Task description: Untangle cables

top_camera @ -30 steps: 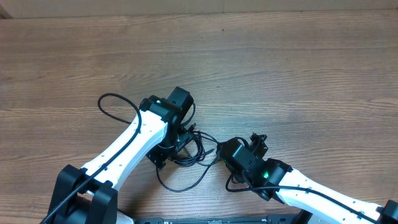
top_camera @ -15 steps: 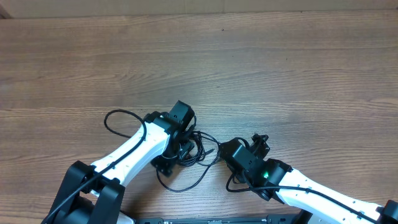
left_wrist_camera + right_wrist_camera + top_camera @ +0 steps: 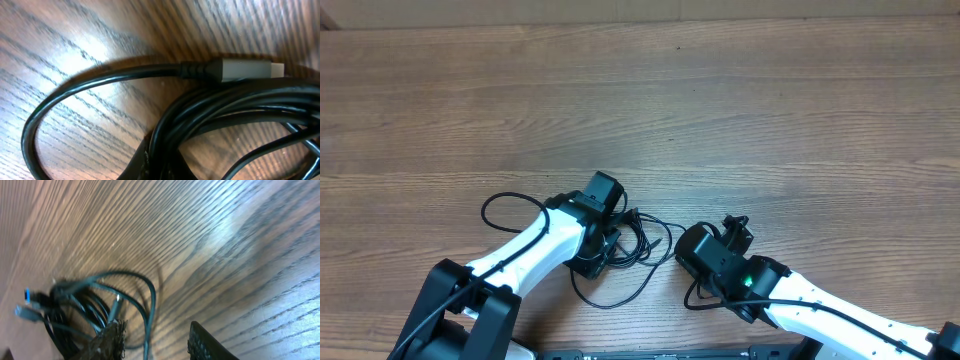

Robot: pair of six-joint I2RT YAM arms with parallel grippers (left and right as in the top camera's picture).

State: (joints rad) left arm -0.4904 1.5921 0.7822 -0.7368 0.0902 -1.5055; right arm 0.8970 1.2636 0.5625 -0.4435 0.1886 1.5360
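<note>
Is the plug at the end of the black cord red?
No, the plug on the black cord is silver-grey.

Left gripper has its jaws closed, right gripper jaws parted.

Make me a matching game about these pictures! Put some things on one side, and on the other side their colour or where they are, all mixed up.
Things:
1. cables
2. plug
3. table
4. right gripper

Descriptions:
A. brown wood with stripy grain
B. open, just beside the tangle
C. silver-grey, at the end of a cord
D. black, looped in a tangle

Right pairs: 1-D, 2-C, 3-A, 4-B.
</note>
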